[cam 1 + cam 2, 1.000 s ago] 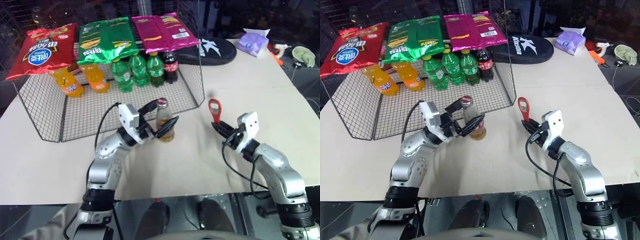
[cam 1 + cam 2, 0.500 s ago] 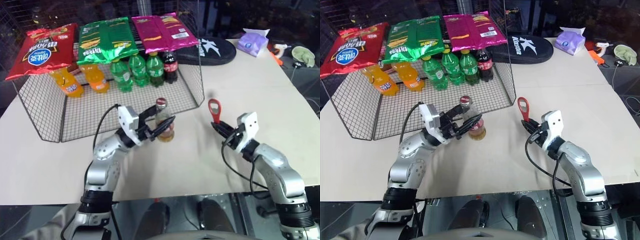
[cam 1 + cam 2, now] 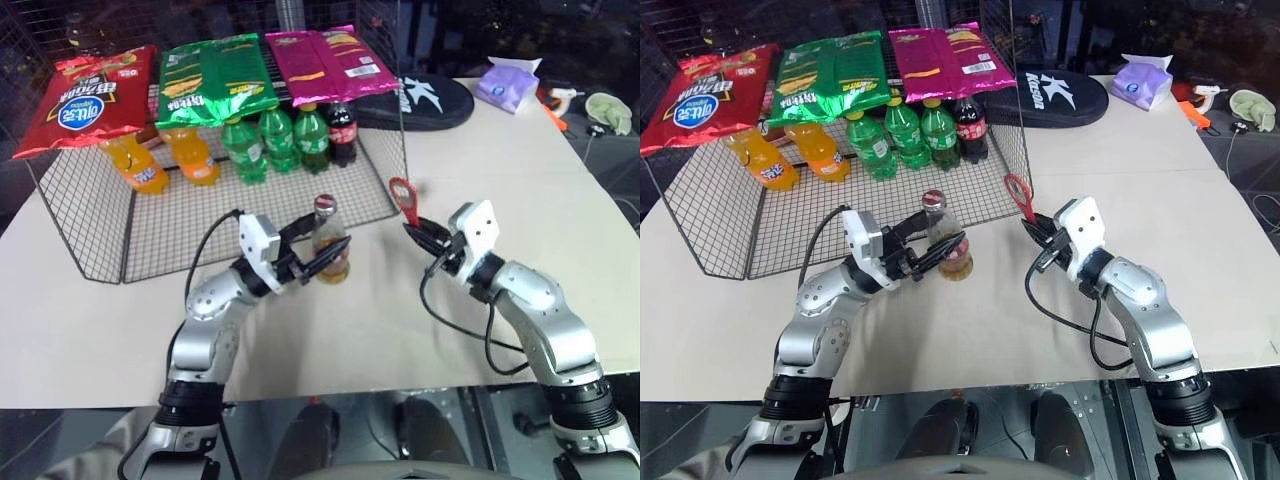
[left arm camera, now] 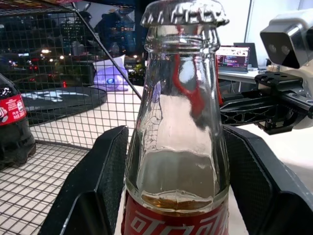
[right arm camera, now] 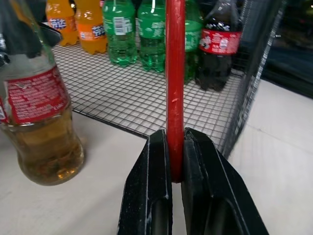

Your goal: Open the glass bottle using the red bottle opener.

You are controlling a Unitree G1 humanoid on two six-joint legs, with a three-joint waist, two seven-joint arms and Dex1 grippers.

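Left end effector (image 3: 318, 256) is clamped on the glass bottle (image 3: 328, 244), one finger on each side of the body. Bottle stands upright on the table (image 3: 380, 330) just in front of the wire basket (image 3: 250, 200), long axis vertical, crown cap (image 3: 325, 203) up and on.

Right end effector (image 3: 418, 234) pinches the red bottle opener (image 3: 404, 199) by its handle, loop head up, long axis near vertical with a slight tilt. Opener is beside the bottle on the robot's right, near, not touching.

Next move, my read: carry the loop head left and hook the cap rim.
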